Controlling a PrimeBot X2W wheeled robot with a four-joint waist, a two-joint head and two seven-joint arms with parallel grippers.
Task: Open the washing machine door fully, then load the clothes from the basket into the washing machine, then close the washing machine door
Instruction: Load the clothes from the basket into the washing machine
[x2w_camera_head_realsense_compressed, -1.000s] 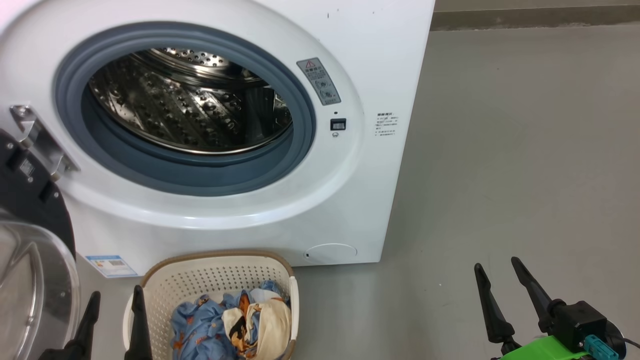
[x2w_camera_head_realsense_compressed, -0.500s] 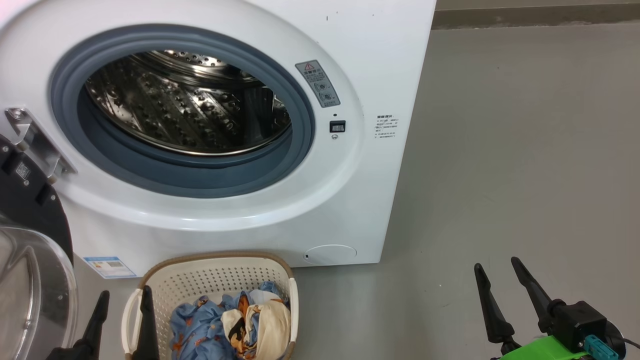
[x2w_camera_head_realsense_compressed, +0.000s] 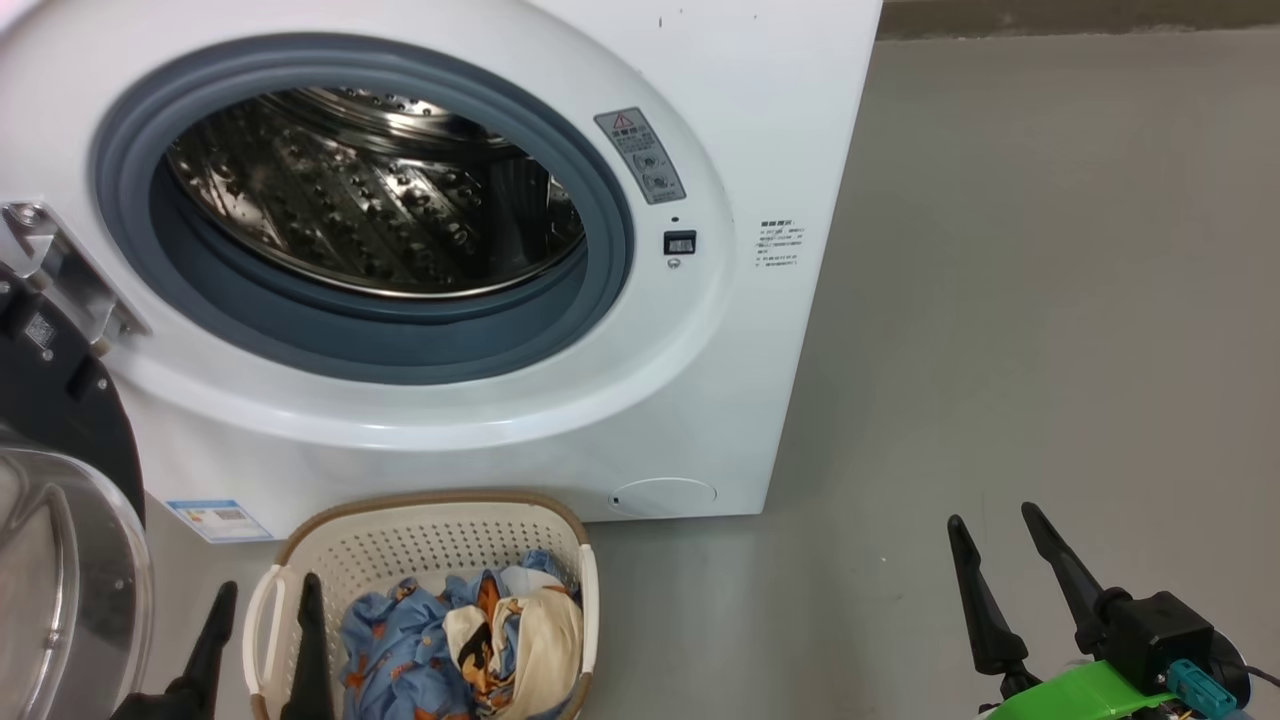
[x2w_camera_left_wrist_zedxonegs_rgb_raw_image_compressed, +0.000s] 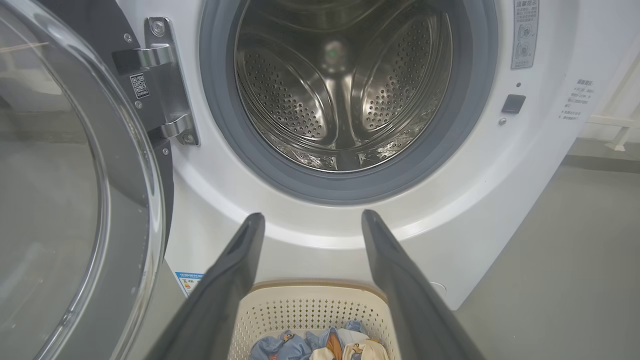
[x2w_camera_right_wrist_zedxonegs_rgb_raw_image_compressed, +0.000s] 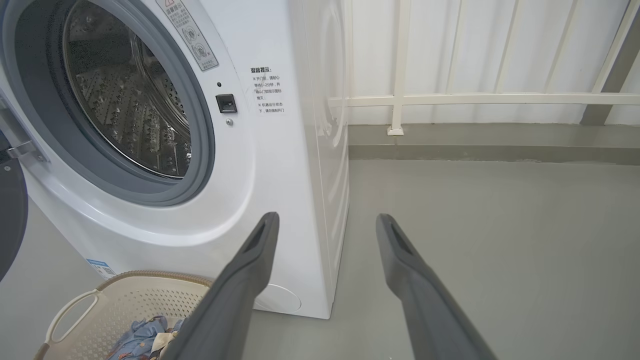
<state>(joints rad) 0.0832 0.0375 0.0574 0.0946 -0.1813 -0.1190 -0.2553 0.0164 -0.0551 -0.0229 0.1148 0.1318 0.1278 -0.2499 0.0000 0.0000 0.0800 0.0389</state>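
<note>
Now washing machine door (x2w_camera_head_realsense_compressed: 55, 410) wide. Left gripper (x2w_camera_head_realsense_compressed: 268, 588), jaws spread, at basket (x2w_camera_head_realsense_compressed: 430, 500) rim: shift right over clothes (x2w_camera_head_realsense_compressed: 400, 650), dip deep, pinch thick fold. Right gripper (x2w_camera_head_realsense_compressed: 992, 518) spread, idle.

The right gripper (x2w_camera_head_realsense_compressed: 992, 517), at five o'clock in the head view, has two long, tapering black fingers (x2w_camera_head_realsense_compressed: 980, 600) on a boxy black block (x2w_camera_head_realsense_compressed: 1155, 625), above a bright green mount (x2w_camera_head_realsense_compressed: 1090, 692) with a teal connector (x2w_camera_head_realsense_compressed: 1195, 692). The left gripper (x2w_camera_head_realsense_compressed: 270, 582), at seven o'clock, has matching black fingers.
</note>
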